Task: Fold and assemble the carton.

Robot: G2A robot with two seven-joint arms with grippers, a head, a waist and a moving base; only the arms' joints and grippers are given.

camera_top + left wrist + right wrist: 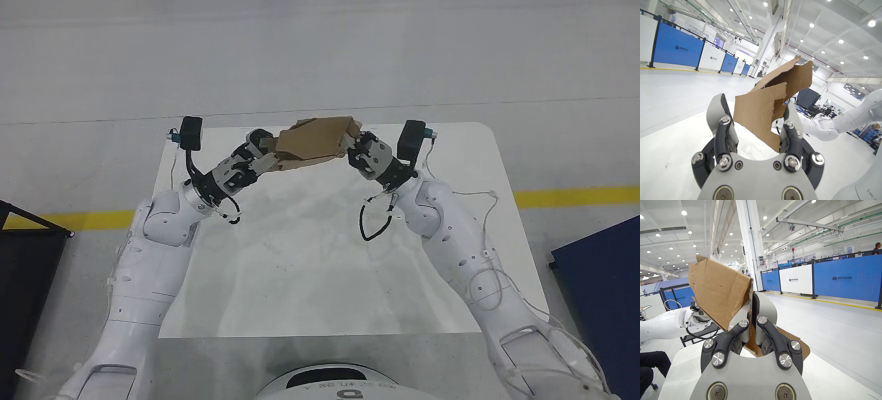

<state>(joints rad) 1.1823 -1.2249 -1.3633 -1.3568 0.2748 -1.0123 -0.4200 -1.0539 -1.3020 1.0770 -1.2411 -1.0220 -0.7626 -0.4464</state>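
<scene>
A crumpled, partly folded brown cardboard carton (315, 140) is held up in the air over the far edge of the white bench (300, 260), about midway between the far corners, stretched between both arms. The right gripper (751, 303) is pinched tight on one creased edge of the carton (719, 294). The left gripper (756, 102) is at the opposite end, fingers spread wide, with a torn flap of the carton (755, 117) lying between them, close against one finger (791, 115).
</scene>
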